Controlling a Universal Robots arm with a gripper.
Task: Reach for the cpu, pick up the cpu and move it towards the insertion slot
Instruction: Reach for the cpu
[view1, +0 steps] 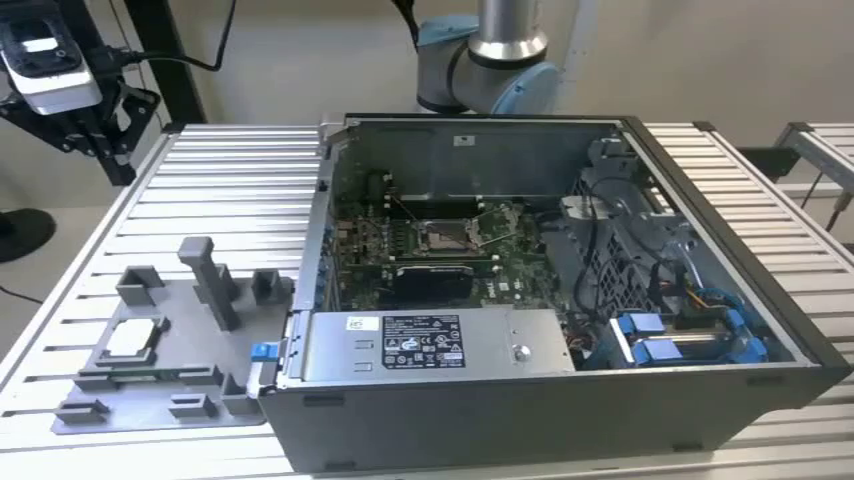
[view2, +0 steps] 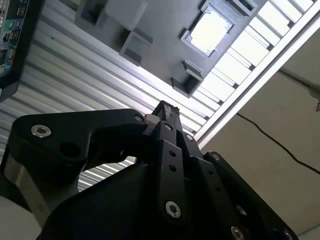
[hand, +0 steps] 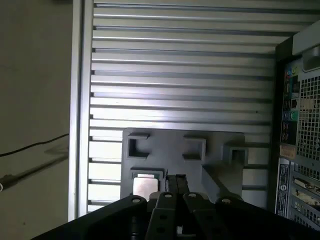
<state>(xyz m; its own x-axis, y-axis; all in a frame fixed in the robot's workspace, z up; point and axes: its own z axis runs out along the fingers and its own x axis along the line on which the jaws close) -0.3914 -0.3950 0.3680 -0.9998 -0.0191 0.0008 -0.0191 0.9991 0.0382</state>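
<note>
We find the cpu (view1: 130, 340), a small thin flat square chip with a silvery-white top face, lying flat in a recessed nest of the grey plastic fixture plate (view1: 180, 345), toward the exterior view's left. The plate rests on the ribbed aluminium table (view1: 227, 190), just beside the open dark-grey metal computer case (view1: 534, 420).

The black gripper (hand: 175, 176) hangs above the fixture plate, apart from the cpu. In both wrist views its fingers (view2: 167, 112) are drawn close together with nothing between them. In the first wrist view the gripper's body covers one edge of the cpu.

The insertion slot (view1: 445, 236), a square socket with a shiny silver metal frame and dark centre, lies on the green circuit board (view1: 514, 225) deep inside the case, well apart from the cpu. Between the two we note the fixture's tall grey upright post (view1: 214, 285), shorter grey blocks and the case's side wall. A black rectangular block (view1: 430, 287) sits just beside the slot. A silver power supply box (view1: 427, 345) with a white label spans the case's near edge. Blue plastic clips (view1: 667, 340) sit inside the case on the exterior view's right. The arm's grey-and-blue joint (view1: 487, 55) stands behind the case. A thin black cable (view2: 270, 137) crosses the floor beyond the table's edge.
</note>
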